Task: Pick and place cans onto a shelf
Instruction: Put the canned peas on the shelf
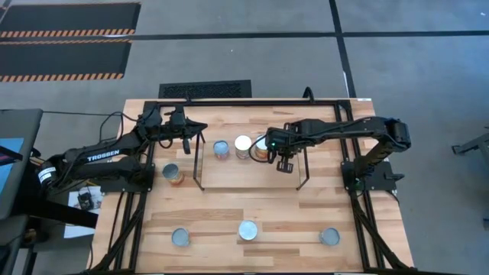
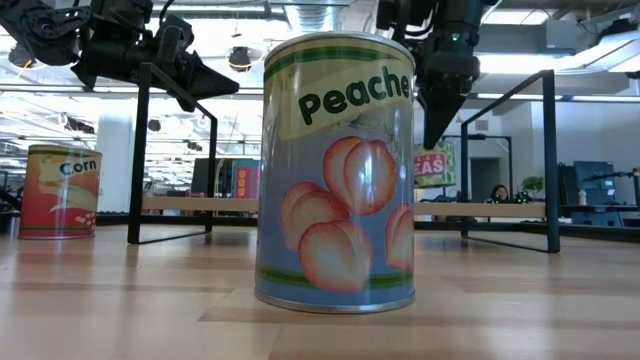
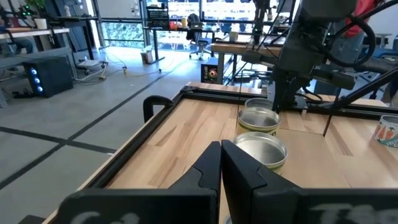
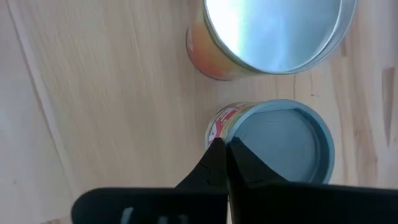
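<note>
Three cans stood in a row close to the near edge of the table (image 1: 229, 205): one toward the left corner (image 1: 180, 237), a peach can (image 1: 248, 230) in the middle, and one toward the right corner (image 1: 329, 237). Farther back, a corn can (image 1: 173, 174) sat on the table just left of the shelf (image 1: 229, 174). Three more cans stood side by side on the back part of the shelf: a blue-topped one (image 1: 221, 148), a white-topped one (image 1: 243, 145) and an orange one (image 1: 262, 150).

The right gripper (image 1: 284, 162) hung over the shelf, just right of the orange can. Its fingers were pressed together and held nothing.

The left gripper (image 1: 188, 138) hovered at the shelf's left end. Its fingers were pressed together too, with nothing between them.
</note>
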Controlling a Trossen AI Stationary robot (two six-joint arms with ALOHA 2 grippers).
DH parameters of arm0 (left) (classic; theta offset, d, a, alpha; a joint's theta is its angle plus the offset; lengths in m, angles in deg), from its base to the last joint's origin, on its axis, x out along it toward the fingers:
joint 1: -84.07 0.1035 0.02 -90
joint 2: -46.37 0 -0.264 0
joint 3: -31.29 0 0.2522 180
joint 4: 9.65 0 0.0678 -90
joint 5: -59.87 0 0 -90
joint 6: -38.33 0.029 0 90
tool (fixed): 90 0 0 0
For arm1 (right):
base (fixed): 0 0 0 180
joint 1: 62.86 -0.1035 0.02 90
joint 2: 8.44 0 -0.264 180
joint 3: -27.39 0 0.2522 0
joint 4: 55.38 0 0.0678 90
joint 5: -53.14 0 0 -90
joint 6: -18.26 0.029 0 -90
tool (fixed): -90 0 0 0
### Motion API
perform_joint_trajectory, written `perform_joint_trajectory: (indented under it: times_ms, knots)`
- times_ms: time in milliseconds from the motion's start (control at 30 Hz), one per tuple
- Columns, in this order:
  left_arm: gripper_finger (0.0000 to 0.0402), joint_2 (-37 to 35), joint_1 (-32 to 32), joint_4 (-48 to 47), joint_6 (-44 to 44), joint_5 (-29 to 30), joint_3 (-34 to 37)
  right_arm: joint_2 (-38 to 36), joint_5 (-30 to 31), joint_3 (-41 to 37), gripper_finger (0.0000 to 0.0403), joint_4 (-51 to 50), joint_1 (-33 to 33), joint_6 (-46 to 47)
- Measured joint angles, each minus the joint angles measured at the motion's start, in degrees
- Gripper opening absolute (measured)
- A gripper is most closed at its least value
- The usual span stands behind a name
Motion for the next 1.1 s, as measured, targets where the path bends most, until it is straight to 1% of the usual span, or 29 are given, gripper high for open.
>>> perform_joint_trajectory:
  times_ms: [133,400,633,933,1100]
  knots:
    - [0.0000,0.00,0.00,0.00,-0.02,0.00,0.00,0.45,-0.08,0.04,0.0004,0.07,-0.01,1.08]
    - [0.0000,0.00,0.02,0.02,-0.39,-0.03,0.00,5.30,0.42,0.13,0.0006,-0.38,0.35,2.17]
    - [0.0000,0.01,0.00,0.01,-0.44,-0.14,0.00,4.89,0.00,0.26,0.0012,-0.63,0.35,2.46]
    - [0.0000,0.01,0.00,0.22,-0.46,-0.14,0.00,3.58,-0.32,0.26,0.0064,-0.18,0.35,3.91]
    - [0.0000,0.01,0.00,-0.02,-0.46,-0.16,0.00,3.56,-0.16,0.26,0.0081,-0.07,0.35,3.91]
